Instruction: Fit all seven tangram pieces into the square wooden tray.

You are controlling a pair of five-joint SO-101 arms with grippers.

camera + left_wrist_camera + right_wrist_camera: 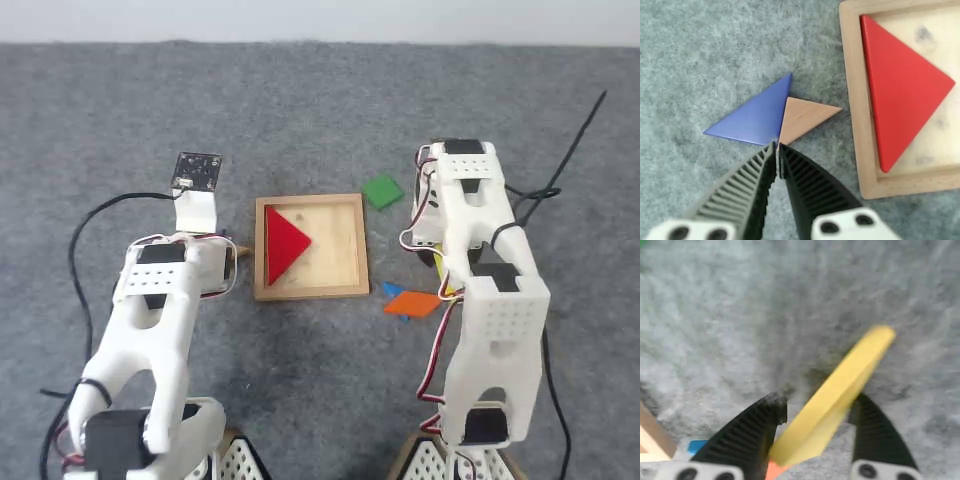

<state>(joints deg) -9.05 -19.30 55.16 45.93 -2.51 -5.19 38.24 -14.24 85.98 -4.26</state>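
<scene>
Left gripper (776, 146): jaws pressed together, nothing between them, tips poised where the blue triangle (757, 117) meets the tan triangle (802, 116) on the grey carpet just beside the square wooden tray (850, 100); whether the tips touch either piece cannot be told. Right gripper (817, 402): jaws spread and bearing on the yellow piece (850, 365), which stands tilted on edge off the carpet, a shadow under it. Tray: one red triangle (900, 95) lying flat inside against one wall, the rest bare wood. Loose on the carpet by the right arm: green square (381, 191) off the tray's far corner, orange piece (415, 304) and small blue piece (393, 289) touching near its near corner. Handling, by judgement: thin, stiff, light painted wood, smooth-faced and likely slippery; flat pieces offer little to seize, so grip across opposite edges, or tip one up first. Hard to make out: the yellow piece's outline, seen edge-on; the orange piece's full shape, cut off by the arm.
</scene>
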